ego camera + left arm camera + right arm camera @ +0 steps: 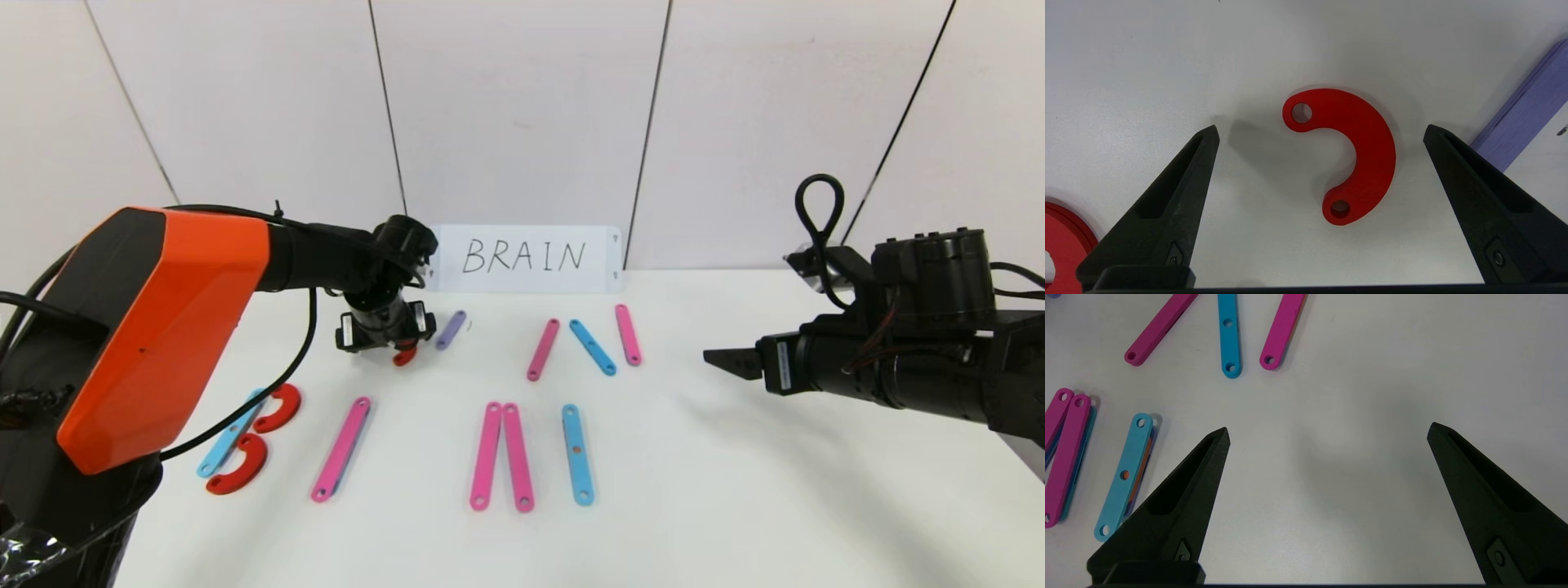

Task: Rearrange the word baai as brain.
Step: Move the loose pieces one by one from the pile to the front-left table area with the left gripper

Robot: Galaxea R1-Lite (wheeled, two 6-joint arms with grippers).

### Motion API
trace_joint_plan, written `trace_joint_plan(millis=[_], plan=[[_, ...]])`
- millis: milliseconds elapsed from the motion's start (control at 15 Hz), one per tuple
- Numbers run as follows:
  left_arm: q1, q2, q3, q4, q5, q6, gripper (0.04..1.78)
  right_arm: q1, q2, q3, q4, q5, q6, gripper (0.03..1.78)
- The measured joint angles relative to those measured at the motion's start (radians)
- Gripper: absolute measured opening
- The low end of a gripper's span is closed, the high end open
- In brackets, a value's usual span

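- Left pincer (1321,130) points down at the far left of the white surface (735,490), fingers apart, straddling a red arc (1359,155) that lies flat, untouched.
- Purple strip (451,329) lies just right of that arc.
- Right pincer (1327,430) hovers at the right, fingers apart, holding nothing.
- Pink and blue strips (502,457) lie mid-surface; two red arcs (277,408) near left.

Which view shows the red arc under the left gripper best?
The left wrist view: the whole red arc lies flat between the open left gripper, untouched. The head view shows only a sliver below that gripper. The right wrist view misses it.
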State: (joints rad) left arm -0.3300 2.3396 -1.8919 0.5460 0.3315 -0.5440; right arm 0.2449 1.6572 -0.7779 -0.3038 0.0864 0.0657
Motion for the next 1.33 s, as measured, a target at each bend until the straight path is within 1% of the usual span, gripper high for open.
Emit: trace_joint_plan(millis=[133,267,400,600,733,800,867,1200,1333], plan=[[0.000,0.003,-0.001,0.005,0.001,0.000,1.66,0.000,0.000,0.000,0.000,0.000,0.000,1.70],[-0.001,0.004,-0.001,0.006,0.000,-0.001,1.47,0.000,0.000,0.000,0.000,0.000,0.000,1.70],[-0.004,0.006,-0.001,0.005,-0.001,-0.002,1.18,0.000,0.000,0.000,0.000,0.000,0.000,1.70],[-0.006,0.011,-0.001,0.004,0.000,-0.002,0.63,0.000,0.000,0.000,0.000,0.000,0.000,1.70],[-0.006,0.016,-0.002,0.003,0.000,-0.002,0.37,0.000,0.000,0.001,0.001,0.000,0.000,1.70],[-0.006,0.017,-0.003,0.003,-0.001,-0.001,0.31,0.000,-0.001,0.001,0.001,0.000,0.000,1.70],[-0.006,0.019,-0.003,0.003,-0.001,-0.002,0.30,0.000,-0.001,0.001,0.001,0.000,0.000,1.70],[-0.006,0.017,-0.006,0.009,-0.001,0.002,0.30,0.000,0.000,0.002,0.001,0.000,0.000,1.70],[-0.007,0.006,-0.006,0.031,-0.006,0.010,0.30,0.000,0.000,0.002,0.001,-0.001,0.000,1.70]])
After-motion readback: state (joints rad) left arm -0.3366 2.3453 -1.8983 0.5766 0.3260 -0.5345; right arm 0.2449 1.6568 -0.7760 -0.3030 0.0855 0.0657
